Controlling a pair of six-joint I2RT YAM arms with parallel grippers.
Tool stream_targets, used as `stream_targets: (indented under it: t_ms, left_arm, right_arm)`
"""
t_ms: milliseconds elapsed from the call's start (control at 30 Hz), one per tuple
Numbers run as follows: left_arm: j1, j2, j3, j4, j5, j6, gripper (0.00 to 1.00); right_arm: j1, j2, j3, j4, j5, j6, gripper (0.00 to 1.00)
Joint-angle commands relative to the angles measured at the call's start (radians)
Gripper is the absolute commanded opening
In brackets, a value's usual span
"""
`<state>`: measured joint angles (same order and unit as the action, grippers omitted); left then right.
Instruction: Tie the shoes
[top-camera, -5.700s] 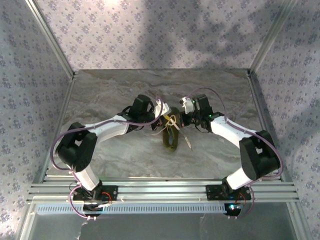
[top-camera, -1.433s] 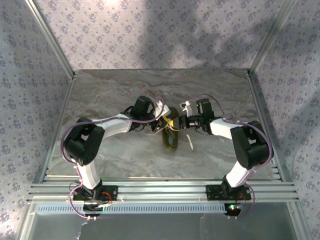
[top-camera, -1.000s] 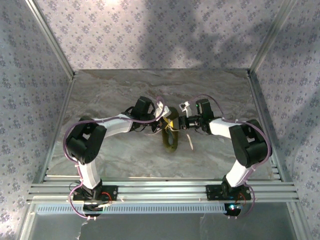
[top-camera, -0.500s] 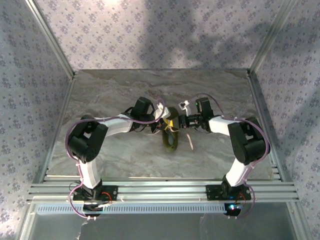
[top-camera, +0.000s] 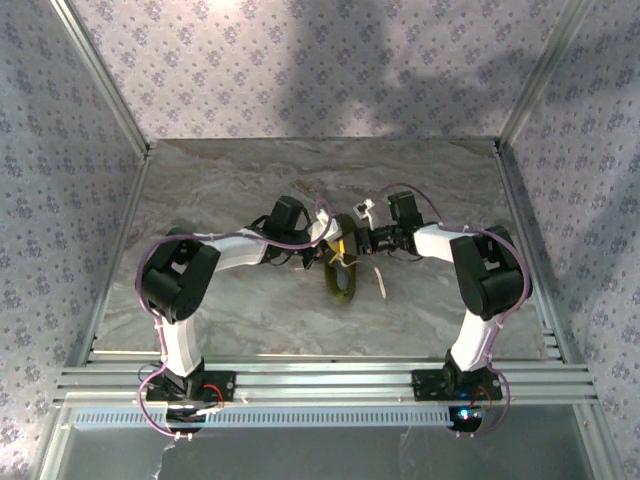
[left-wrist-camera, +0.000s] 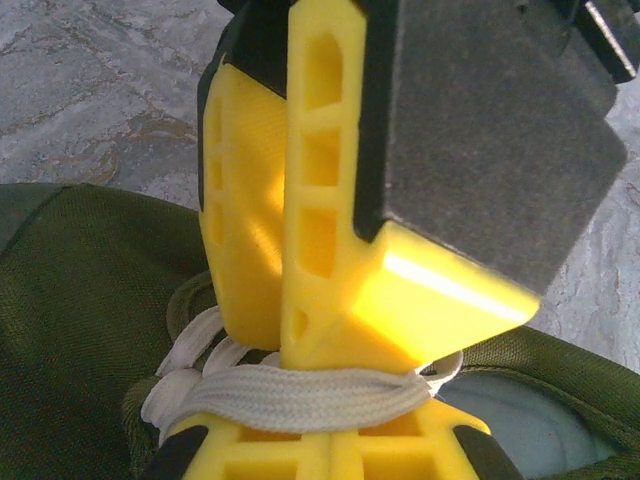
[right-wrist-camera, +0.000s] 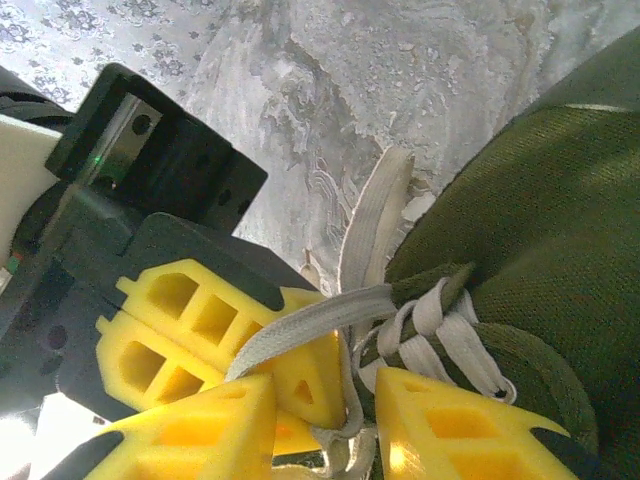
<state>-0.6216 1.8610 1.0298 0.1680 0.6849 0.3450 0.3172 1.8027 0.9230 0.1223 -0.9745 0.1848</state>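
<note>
Midway through the knot, by the look of it. At left, looped around the shut left gripper (left-wrist-camera: 325, 438): a whitish lace (left-wrist-camera: 300, 395), drawn taut across the fingertips and running back to the eyelets. In the middle of the table (top-camera: 230, 180), just below both wrists: the olive shoe (top-camera: 342, 285). At right, parted around loose strands without squeezing them: the right gripper (right-wrist-camera: 325, 435). Next, probably: close on the free strand, then pull apart gently and evenly, to avoid dragging the shoe sideways.
</note>
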Motion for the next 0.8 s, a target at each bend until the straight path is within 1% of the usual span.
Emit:
stream_targets:
  t_ms: [0,200,400,700,767]
  left_arm:
    - [-0.001,0.018,0.009,0.010,0.022,0.034,0.03]
    - [-0.001,0.014,0.000,0.025,0.015,0.031,0.03]
    - [-0.001,0.015,0.003,0.021,0.014,0.031,0.03]
    - [-0.001,0.010,-0.002,0.029,-0.018,0.025,0.05]
    - [-0.001,0.007,-0.005,0.032,-0.019,0.026,0.06]
  right_arm:
    - [-0.010,-0.001,0.004,-0.047,0.040,-0.015,0.32]
    - [-0.010,-0.006,-0.008,-0.053,0.054,-0.007,0.29]
    - [0.000,0.001,0.005,-0.069,0.035,-0.014,0.30]
    - [0.028,0.021,0.046,-0.178,0.006,-0.071,0.30]
    - [0.035,0.017,0.050,-0.197,0.006,-0.081,0.27]
